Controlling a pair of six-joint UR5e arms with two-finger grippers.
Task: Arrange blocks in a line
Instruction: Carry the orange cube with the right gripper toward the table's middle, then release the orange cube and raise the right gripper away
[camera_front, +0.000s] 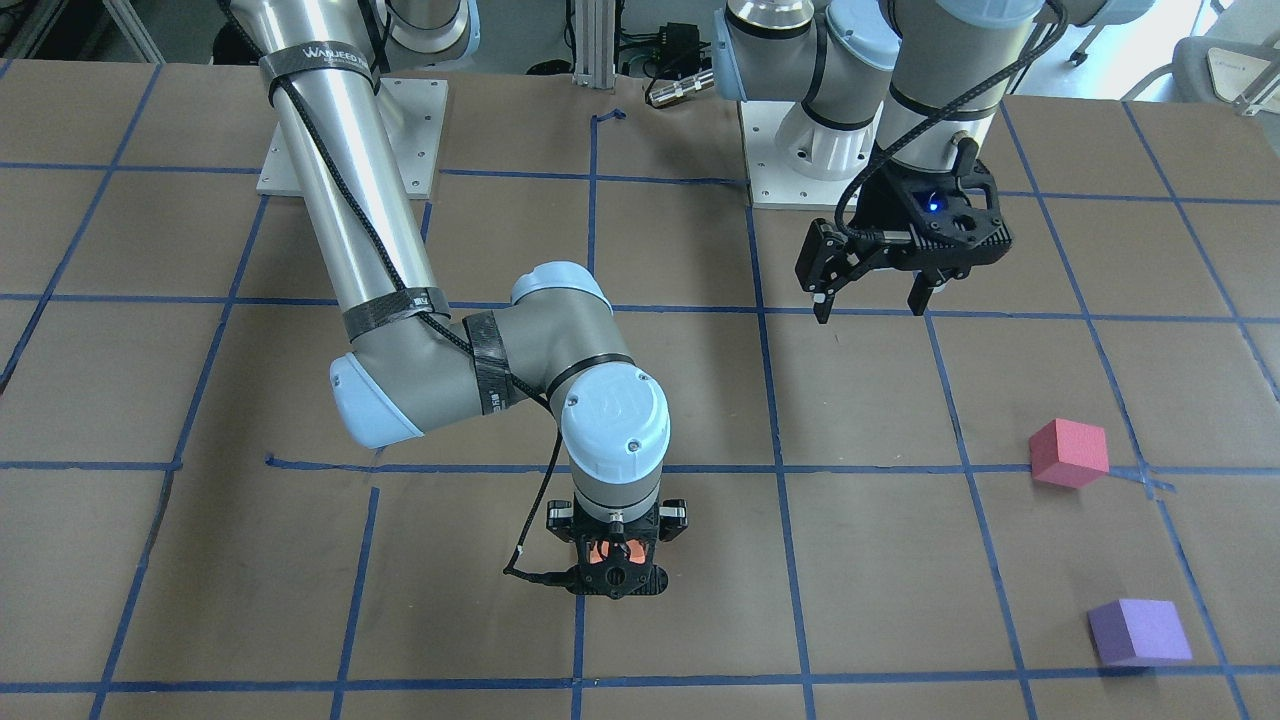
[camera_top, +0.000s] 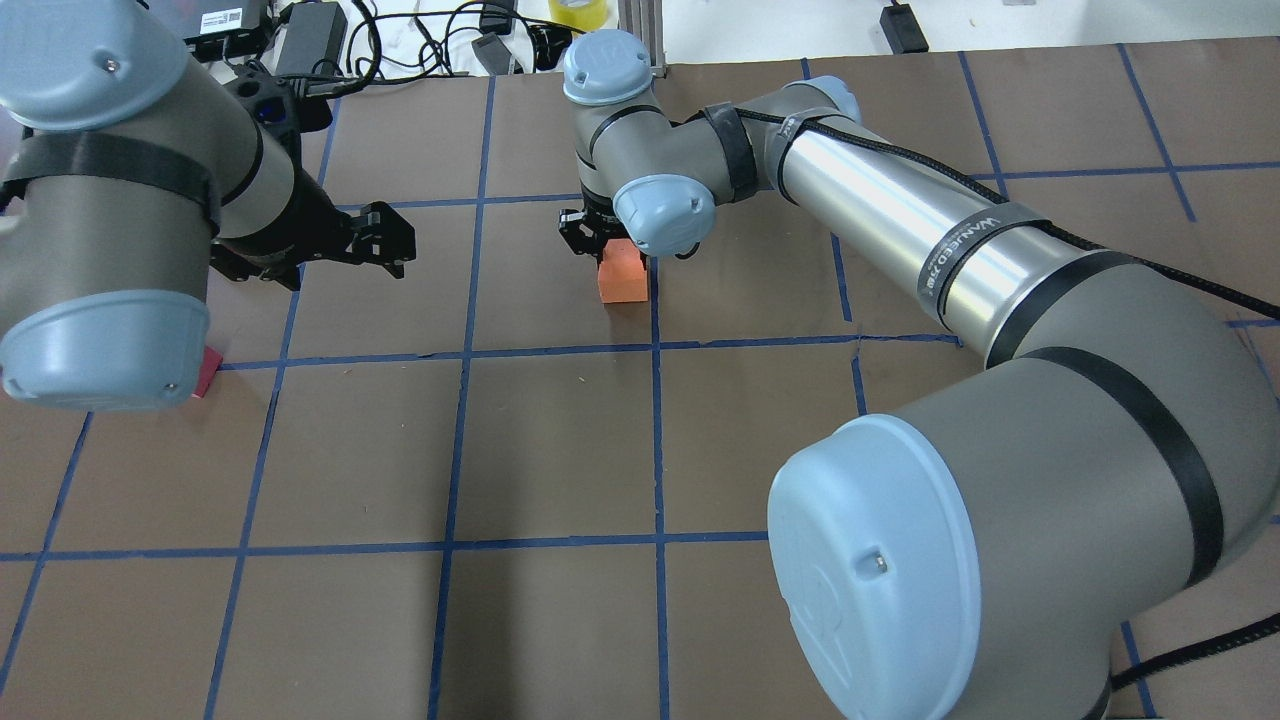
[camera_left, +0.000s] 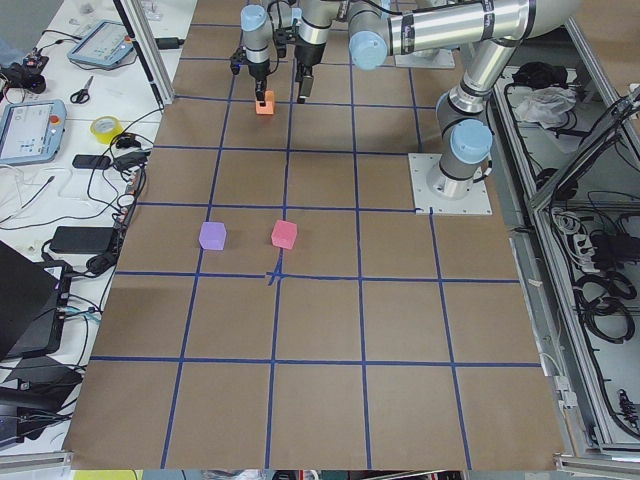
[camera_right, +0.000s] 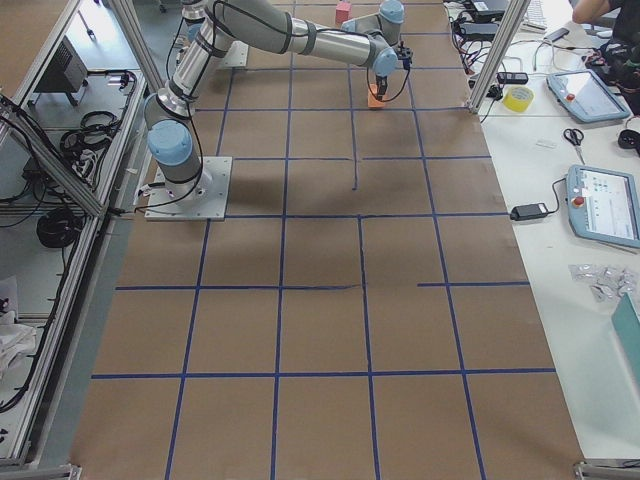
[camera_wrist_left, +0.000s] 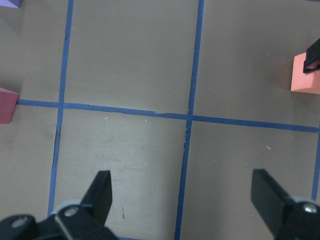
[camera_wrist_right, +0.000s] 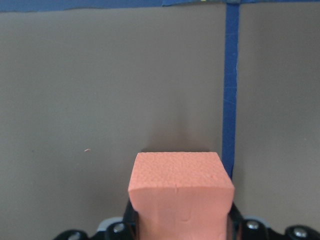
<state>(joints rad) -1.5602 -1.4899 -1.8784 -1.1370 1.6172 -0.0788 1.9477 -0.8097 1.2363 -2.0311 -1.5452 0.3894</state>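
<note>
The orange block (camera_top: 622, 275) is held between the fingers of my right gripper (camera_front: 612, 556), at or just above the table beside a blue tape line; the right wrist view shows it squeezed (camera_wrist_right: 181, 190). My left gripper (camera_front: 870, 292) hangs open and empty above the table, its fingers (camera_wrist_left: 102, 192) spread wide. The pinkish-red block (camera_front: 1068, 452) and the purple block (camera_front: 1138, 632) sit apart on the table on my left side, away from both grippers. The overhead view shows only a corner of the pinkish-red block (camera_top: 208, 372) under my left arm; the purple block is hidden there.
Blue tape lines (camera_front: 775, 470) grid the brown table. The arms' base plates (camera_front: 352, 140) stand at the robot's edge. Cables and power bricks (camera_top: 320, 30) lie beyond the far edge. Tablets, tape and scissors lie on a side bench (camera_right: 590, 190).
</note>
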